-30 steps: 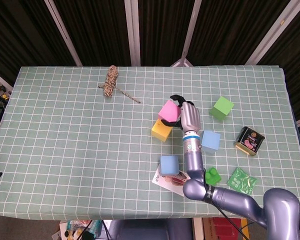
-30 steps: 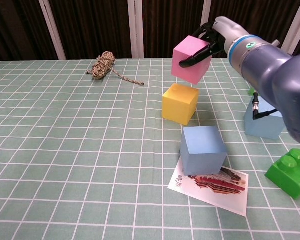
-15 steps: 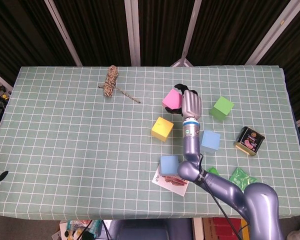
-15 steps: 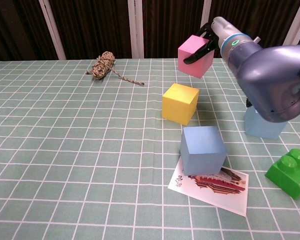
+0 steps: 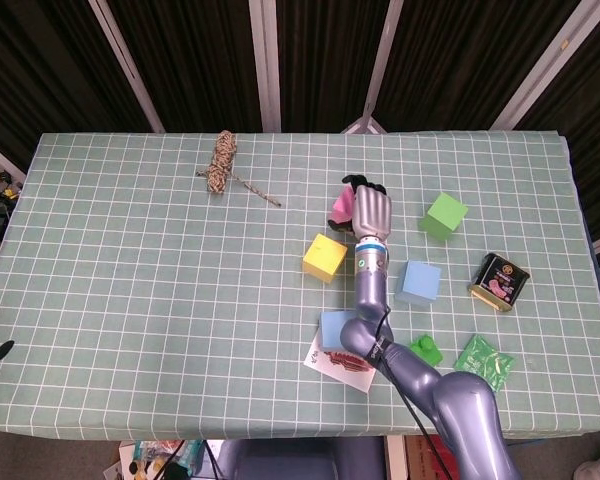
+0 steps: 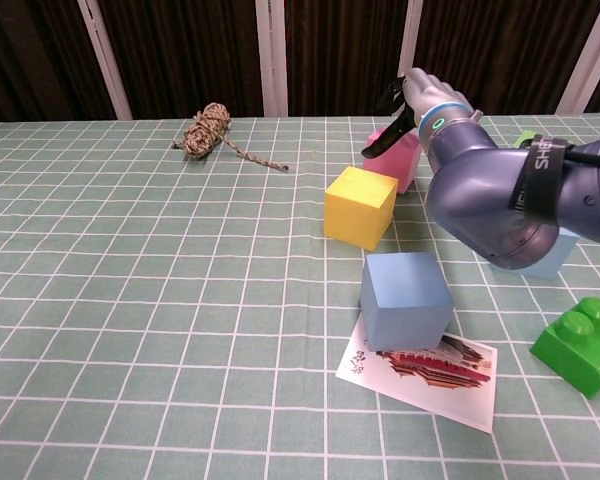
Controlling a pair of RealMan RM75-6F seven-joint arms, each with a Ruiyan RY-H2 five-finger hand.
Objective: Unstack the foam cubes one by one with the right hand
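Pink cube (image 6: 398, 158) is gripped by the right hand (image 6: 404, 105), fingers wrapped over its top, just behind the yellow cube (image 6: 360, 206) on the checked table (image 6: 130, 300). From the head view the pink cube (image 5: 340, 207) is mostly hidden under the hand (image 5: 371, 210), so only a sliver is seen. Whether it's touching the cloth can't be told. Left hand is seen only as a fingertip at the left edge of the head view.

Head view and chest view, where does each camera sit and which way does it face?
Head view: high above the near edge, looking steeply down on the table; the right arm and right hand show.
Chest view: low at the near edge, looking across the table; the right forearm fills the right side.
Shared: pink foam cube, yellow foam cube, right hand.
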